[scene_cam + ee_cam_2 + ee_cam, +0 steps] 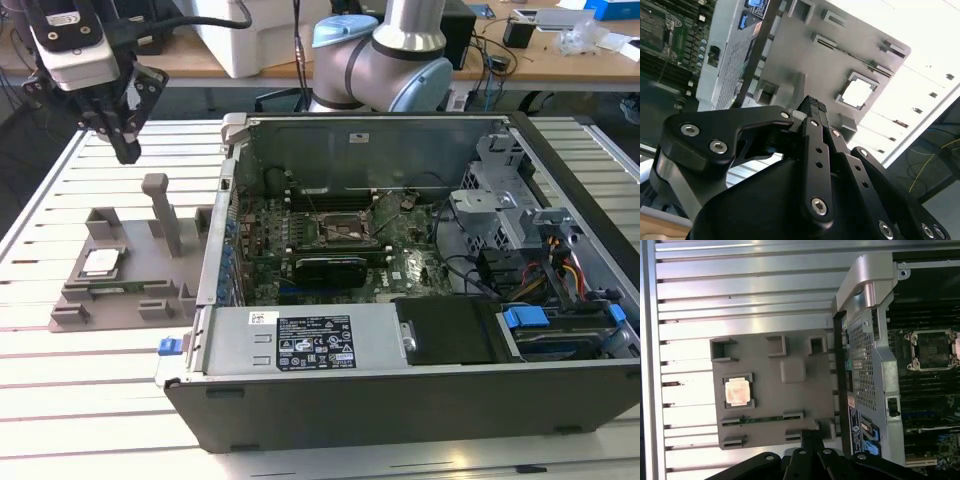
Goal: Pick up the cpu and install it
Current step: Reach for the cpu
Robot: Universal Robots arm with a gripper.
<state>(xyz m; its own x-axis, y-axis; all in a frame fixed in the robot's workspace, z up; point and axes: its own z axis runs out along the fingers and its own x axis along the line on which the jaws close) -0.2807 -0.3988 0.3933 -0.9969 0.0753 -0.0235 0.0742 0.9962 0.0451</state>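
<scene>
At the upper left of the exterior view, the gripper (128, 152) hangs above the slatted table (60, 400). Its black fingers are drawn together to a narrow point with nothing between them. In both wrist views the tips also meet, holding nothing.

Below it, at the exterior view's left, a grey fixture plate (140, 272) lies flat on the table. The cpu (102, 262) rests in a square pocket of that plate, silver top up, well apart from the gripper. An upright block (165, 215) stands on the plate near the pocket, toward the exterior view's right. The first wrist view shows the cpu (737, 391) pale in its recess, and the second wrist view shows it (857, 94) beyond the closed fingertips.

Just beside the plate, filling the middle and right of the exterior view, the computer case (400, 400) lies open. On its motherboard the socket (338, 228) sits bare. A long black expansion card (325, 268) lies just below it in the frame. A silver power supply (300, 340) runs along the near wall. At the top middle, behind the case, stands the arm's base (385, 60).
</scene>
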